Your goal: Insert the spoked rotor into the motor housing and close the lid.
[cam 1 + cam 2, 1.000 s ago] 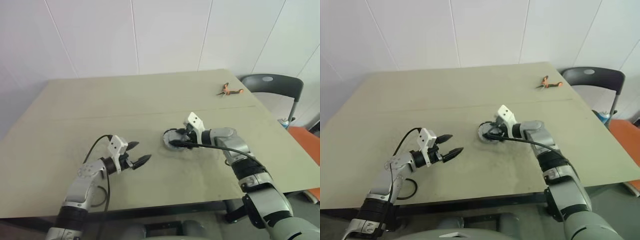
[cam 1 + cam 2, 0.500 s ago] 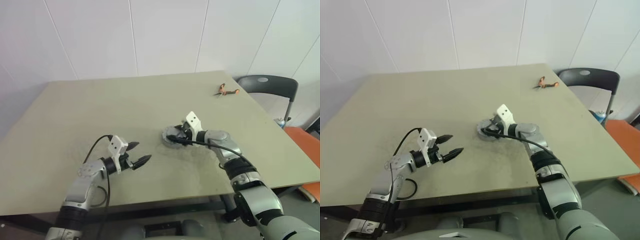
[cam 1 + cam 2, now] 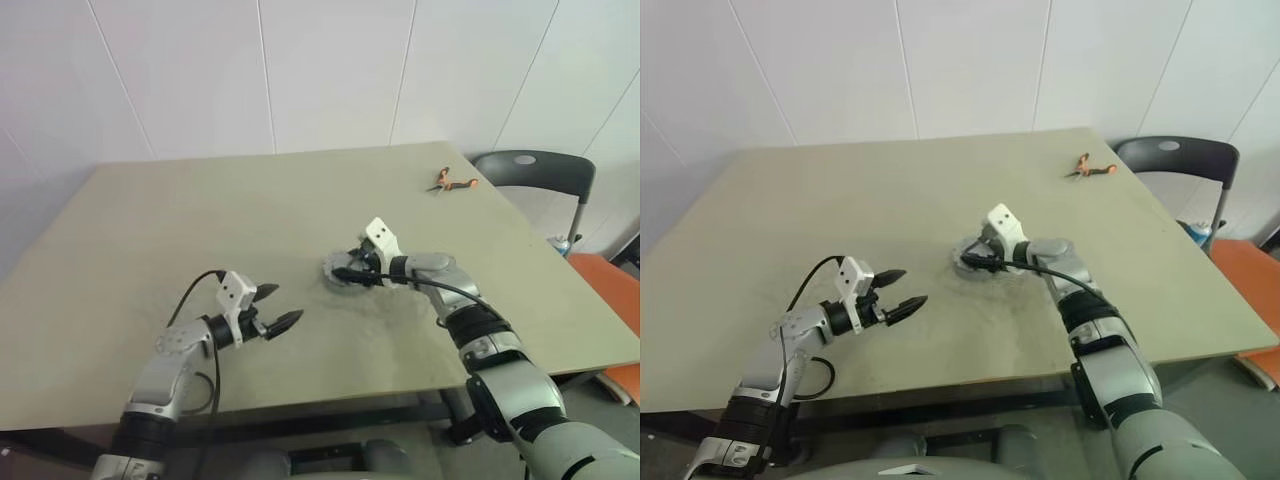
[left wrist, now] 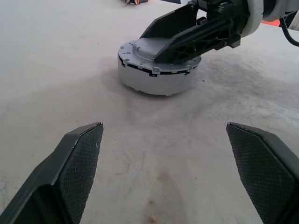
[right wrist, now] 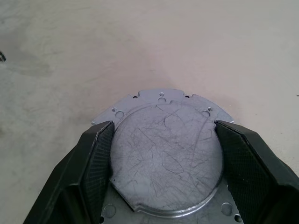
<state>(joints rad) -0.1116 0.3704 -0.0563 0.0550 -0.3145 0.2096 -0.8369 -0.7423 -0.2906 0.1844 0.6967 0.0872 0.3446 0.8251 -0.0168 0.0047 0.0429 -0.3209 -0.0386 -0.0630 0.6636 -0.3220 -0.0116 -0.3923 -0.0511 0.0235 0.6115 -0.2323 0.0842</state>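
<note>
A round grey lid [image 5: 163, 154] with a notched rim sits on top of the pale grey motor housing [image 4: 156, 81] near the middle of the table. My right gripper [image 3: 346, 272] reaches over it from the right, and its two black fingers [image 5: 96, 158] hug the raised round face of the lid on both sides. The housing's inside is covered by the lid, and the spoked rotor is hidden. My left gripper [image 3: 288, 302] hovers open and empty a short way to the left of the housing, pointing at it, with its fingertips [image 4: 84, 140] spread wide.
Orange-handled pliers [image 3: 452, 182] lie near the table's far right corner. A dark chair [image 3: 535, 168] stands beyond the right edge, beside something orange [image 3: 608, 285]. Bare tabletop [image 3: 200, 210] stretches to the left and behind. A black cable trails from each wrist.
The head view has shifted. My right gripper has edged a little farther over the lid, toward the left. The left gripper has stayed where it was.
</note>
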